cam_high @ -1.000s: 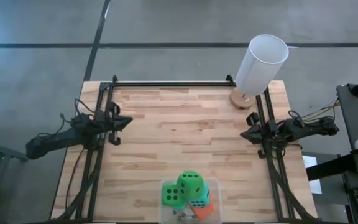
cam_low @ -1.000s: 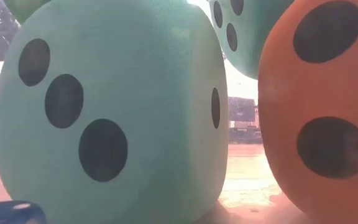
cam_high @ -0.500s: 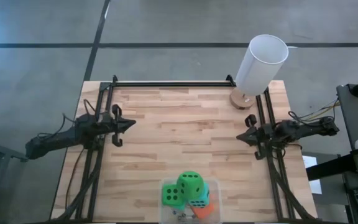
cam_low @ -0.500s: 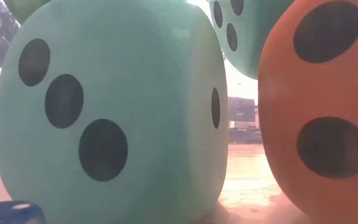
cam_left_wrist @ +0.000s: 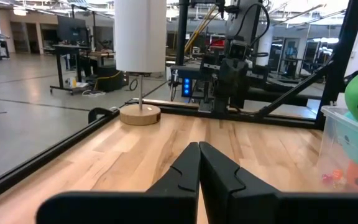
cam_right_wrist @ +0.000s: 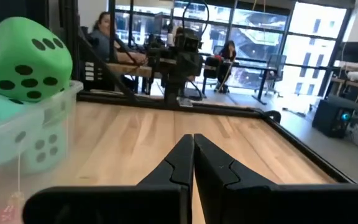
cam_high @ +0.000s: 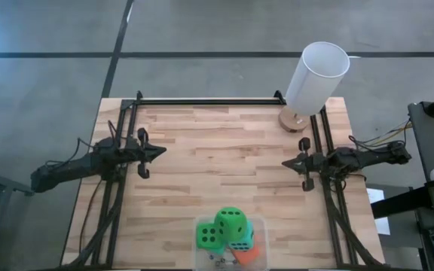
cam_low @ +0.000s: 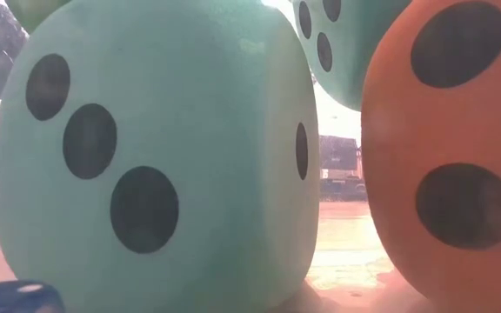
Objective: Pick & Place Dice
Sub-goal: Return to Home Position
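Observation:
The dice sit piled in a clear plastic bin (cam_high: 256, 226) at the middle of the table's near edge. Two bright green dice (cam_high: 232, 223) lie on top, a teal die (cam_high: 241, 243) and an orange-red die (cam_high: 246, 255) lower down. The low view is filled by a teal die (cam_low: 155, 156), the orange-red die (cam_low: 450, 148) and a second teal die (cam_low: 346, 43) above. My left gripper (cam_high: 162, 151) is shut over the table's left part, my right gripper (cam_high: 284, 162) shut over its right part. Both point at the table's middle, far from the bin.
A white cylindrical lamp (cam_high: 316, 77) on a round wooden base (cam_high: 292, 119) stands at the far right corner. Black rails (cam_high: 202, 101) run along the far, left and right sides. Bare wood lies between the grippers. People sit in the room beyond (cam_right_wrist: 101, 34).
Both arms have reached a little farther in over the table. The left gripper has moved toward the table's right and slightly toward the near edge, and the right gripper toward the table's left. The dice and bin have kept still.

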Controlling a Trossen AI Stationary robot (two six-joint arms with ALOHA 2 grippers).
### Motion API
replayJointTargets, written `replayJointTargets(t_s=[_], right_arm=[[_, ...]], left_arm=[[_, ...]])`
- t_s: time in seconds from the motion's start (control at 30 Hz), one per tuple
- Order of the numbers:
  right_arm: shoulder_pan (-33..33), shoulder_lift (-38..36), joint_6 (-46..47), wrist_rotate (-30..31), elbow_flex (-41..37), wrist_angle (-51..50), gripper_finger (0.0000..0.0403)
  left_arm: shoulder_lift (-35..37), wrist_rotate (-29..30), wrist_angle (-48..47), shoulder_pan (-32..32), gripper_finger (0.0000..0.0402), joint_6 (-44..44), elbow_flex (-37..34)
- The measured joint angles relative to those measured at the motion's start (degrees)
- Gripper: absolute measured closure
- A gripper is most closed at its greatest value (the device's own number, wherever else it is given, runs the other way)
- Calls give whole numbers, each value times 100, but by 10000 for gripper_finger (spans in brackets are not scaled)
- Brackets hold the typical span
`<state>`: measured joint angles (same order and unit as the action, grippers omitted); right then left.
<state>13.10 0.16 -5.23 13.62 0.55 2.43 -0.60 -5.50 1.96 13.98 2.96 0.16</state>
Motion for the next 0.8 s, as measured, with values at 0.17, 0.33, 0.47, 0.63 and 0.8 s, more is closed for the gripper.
replayJointTargets(t_s=[0.17, 0.33, 0.47, 0.63, 0.8], right_arm=[[0, 102, 4, 5, 6, -12, 394], [0, 157, 34, 5, 6, -12, 394], [0, 147, 52, 4, 6, -10, 394], [0, 147, 55, 3, 6, -10, 394], [0, 147, 63, 3, 6, -10, 394]], left_arm=[[0, 0, 2, 0, 390, 0, -2], [0, 2, 2, 0, 386, 0, -2], [0, 4, 2, 0, 386, 1, -2], [0, 20, 2, 0, 386, 2, -2], [0, 18, 2, 0, 384, 2, -2]])
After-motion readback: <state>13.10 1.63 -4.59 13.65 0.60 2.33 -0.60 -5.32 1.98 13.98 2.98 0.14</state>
